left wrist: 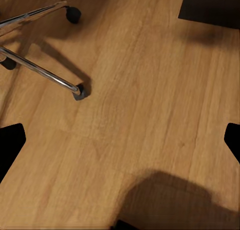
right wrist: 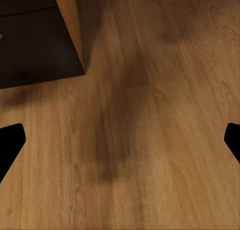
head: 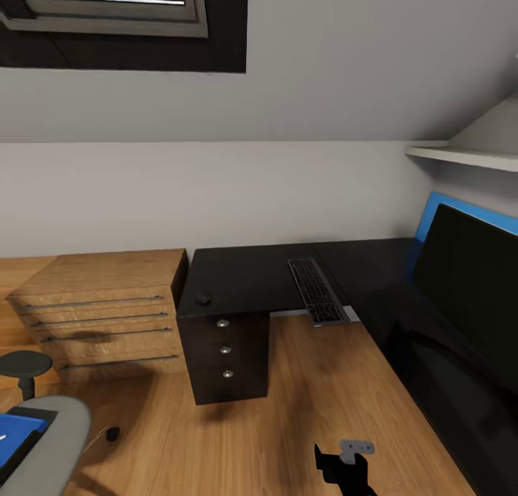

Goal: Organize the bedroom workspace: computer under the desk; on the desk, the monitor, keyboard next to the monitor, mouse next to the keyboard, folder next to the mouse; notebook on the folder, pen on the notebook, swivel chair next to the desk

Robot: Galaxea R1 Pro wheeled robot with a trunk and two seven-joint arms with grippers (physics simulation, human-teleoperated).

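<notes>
While both arms' fingers hang spread and empty, the folder [head: 16,438] on the chair [head: 50,428] needs a flat, edge-on approach.

Light wooden drawer unit [head: 104,309] on wood floor [head: 309,410]; skylight [head: 108,7], probably shelf [head: 460,154].

Bare wooden floor [head: 316,402] is lying open in front of the desk [head: 252,277]. The desk's black drawers [head: 224,352] are blocking its left end, the wooden drawer unit [head: 108,309] is standing just beside them, and the swivel chair [head: 36,438] is sitting farther left.
</notes>
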